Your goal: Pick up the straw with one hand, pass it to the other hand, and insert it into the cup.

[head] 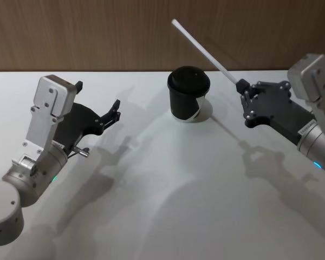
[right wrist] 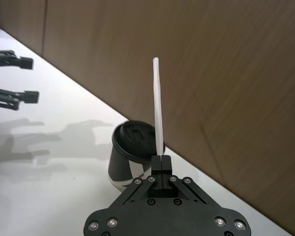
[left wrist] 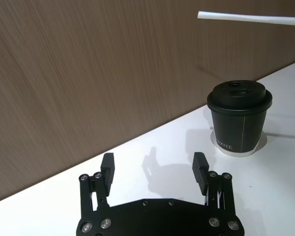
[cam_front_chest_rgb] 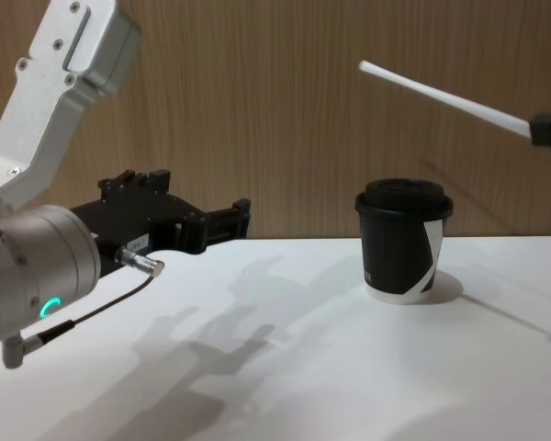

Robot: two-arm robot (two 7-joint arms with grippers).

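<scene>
The right tool (head: 242, 86) pinches the straw (head: 206, 50) by one end, slanted above the cup (head: 188, 96), with the spread left tool (head: 97, 97) opposite.

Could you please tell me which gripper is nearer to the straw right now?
Right. The right gripper is shut on the straw's lower end, holding it aloft near the cup. The left gripper is open on the cup's other side, apart from the straw.
</scene>
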